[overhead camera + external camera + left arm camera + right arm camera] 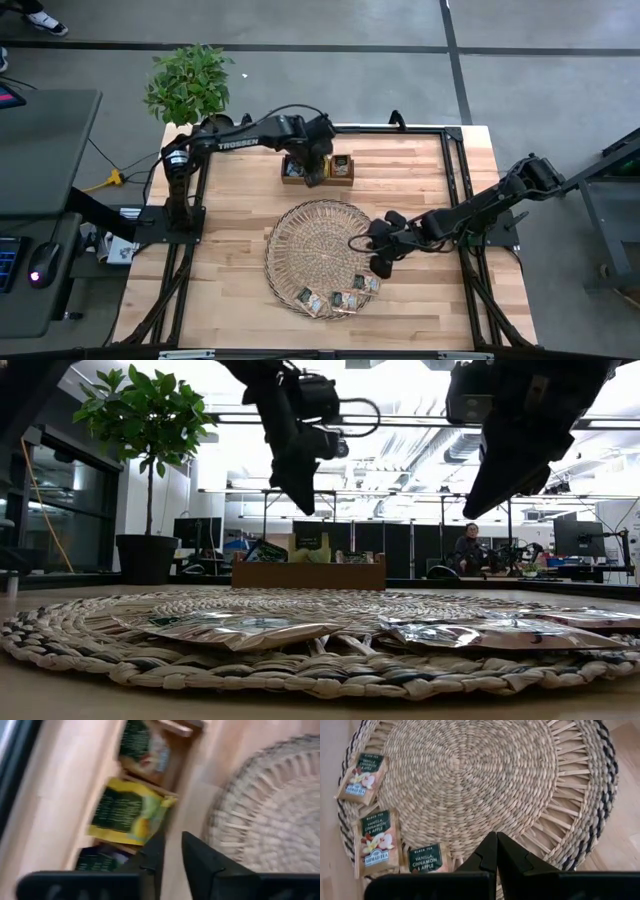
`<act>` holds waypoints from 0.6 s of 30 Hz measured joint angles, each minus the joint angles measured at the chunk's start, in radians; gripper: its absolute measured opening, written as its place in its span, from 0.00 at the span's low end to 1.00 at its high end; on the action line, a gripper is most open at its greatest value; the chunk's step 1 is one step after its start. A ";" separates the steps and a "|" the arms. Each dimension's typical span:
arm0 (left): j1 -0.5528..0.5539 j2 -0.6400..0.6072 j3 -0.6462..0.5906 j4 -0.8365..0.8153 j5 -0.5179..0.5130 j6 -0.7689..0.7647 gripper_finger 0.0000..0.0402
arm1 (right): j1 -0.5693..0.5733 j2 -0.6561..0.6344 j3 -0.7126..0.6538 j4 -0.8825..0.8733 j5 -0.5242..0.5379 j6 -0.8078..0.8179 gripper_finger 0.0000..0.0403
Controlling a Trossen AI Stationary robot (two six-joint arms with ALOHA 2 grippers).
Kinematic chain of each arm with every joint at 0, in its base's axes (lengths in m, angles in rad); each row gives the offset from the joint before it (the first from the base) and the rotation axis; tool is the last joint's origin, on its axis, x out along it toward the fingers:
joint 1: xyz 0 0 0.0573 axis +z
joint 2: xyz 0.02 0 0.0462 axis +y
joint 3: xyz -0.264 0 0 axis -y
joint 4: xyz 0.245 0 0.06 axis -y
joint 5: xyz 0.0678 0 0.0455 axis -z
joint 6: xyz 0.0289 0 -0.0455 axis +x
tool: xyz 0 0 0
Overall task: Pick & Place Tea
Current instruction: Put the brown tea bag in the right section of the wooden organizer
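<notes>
The left claw (314,176) hangs over the wooden box (318,167) at the far side of the bench (230,270), its fingers a little apart and holding nothing; a yellow sachet (129,811) lies in the box just beside its fingertips. The right claw (381,264) hovers with its fingers pressed together and empty above the right part of the round woven tray (300,235). Three tea sachets (340,298) rest on the tray's near rim, and all three of them read "Vanilla, Cinnamon & Apple" (376,840).
</notes>
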 joint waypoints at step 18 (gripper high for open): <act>-0.371 0.000 0.000 0.029 -0.035 -0.355 0.00 | 0.148 0.000 0.000 -0.089 -0.040 -0.018 0.00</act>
